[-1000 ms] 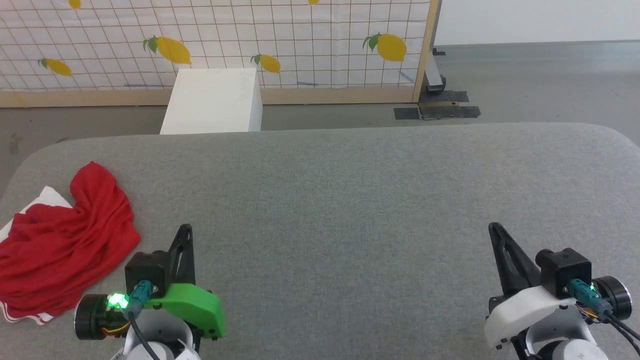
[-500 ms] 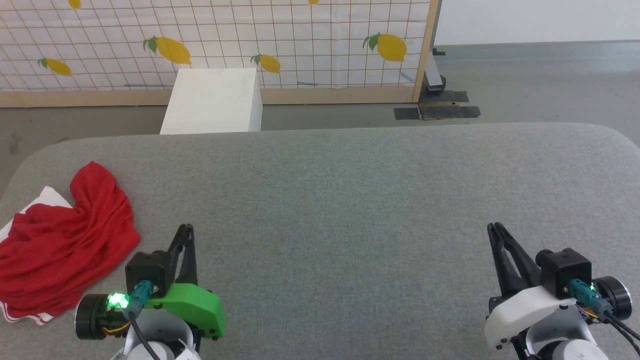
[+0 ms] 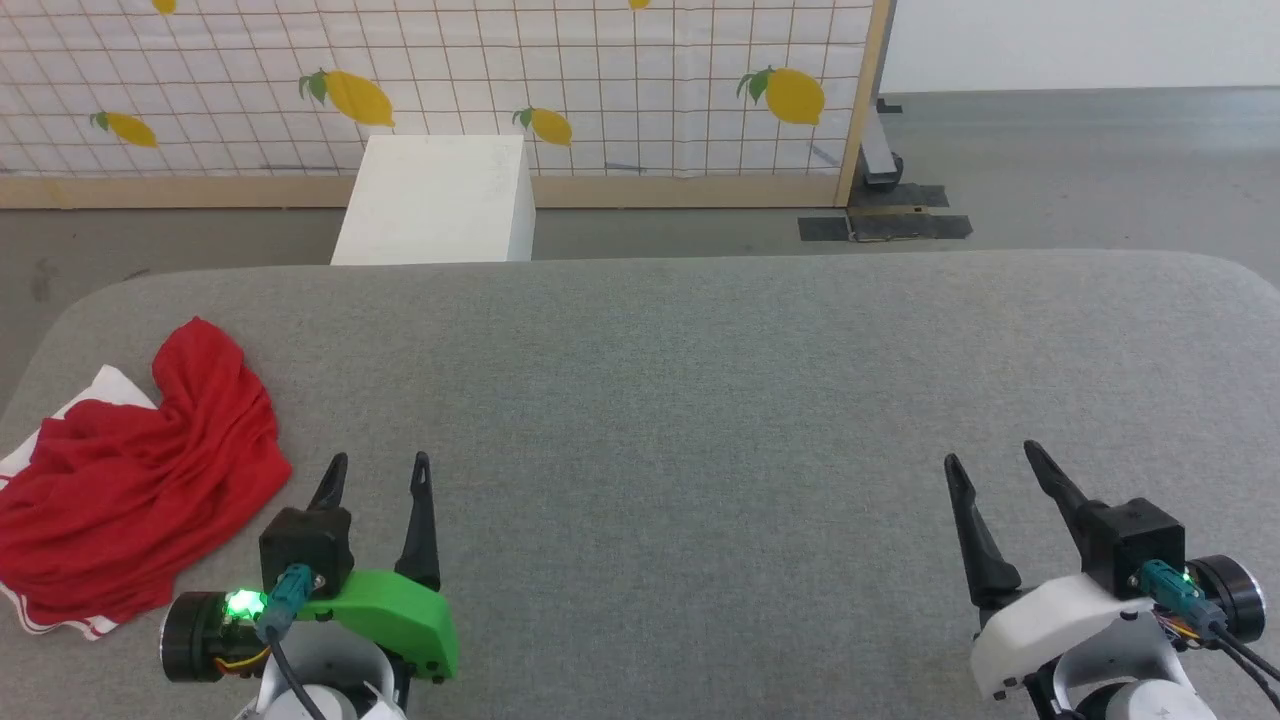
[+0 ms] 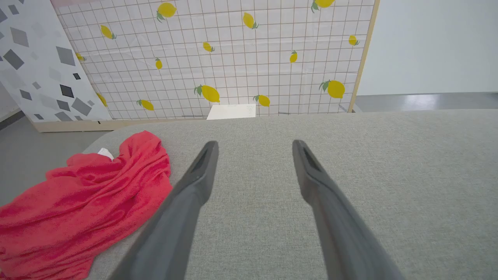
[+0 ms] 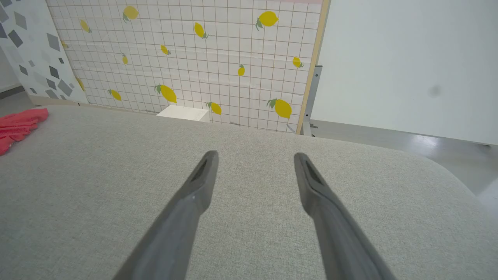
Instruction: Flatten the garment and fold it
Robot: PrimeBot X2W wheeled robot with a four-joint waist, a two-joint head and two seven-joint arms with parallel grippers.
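Surface: grey fabric-covered table point(image 3: 700, 400) with rounded corners, spanning the head view from side to side.
Garment: red shirt point(image 3: 130, 480) crumpled in a loose, wrinkled heap at the table's left end. A bit of white cloth shows at its far left edge and a strip of red-and-white trim at its near edge. No lettering can be seen.
Left gripper: point(image 3: 378, 463) well above the table just right of the heap, fingers spread apart with bare grey fabric between them, holding nothing and not touching the cloth.
Right gripper: point(image 3: 988, 452) well apart from the shirt near the table's right end, fingers likewise parted over bare fabric, nothing held.
White box: point(image 3: 440, 200) on the floor just beyond the table's far edge.
Backdrop: white grid-patterned screen point(image 3: 600, 80) printed with yellow lemons, wood-framed, standing behind the box.
Floor: grey point(image 3: 1080, 170), to the right of the screen.
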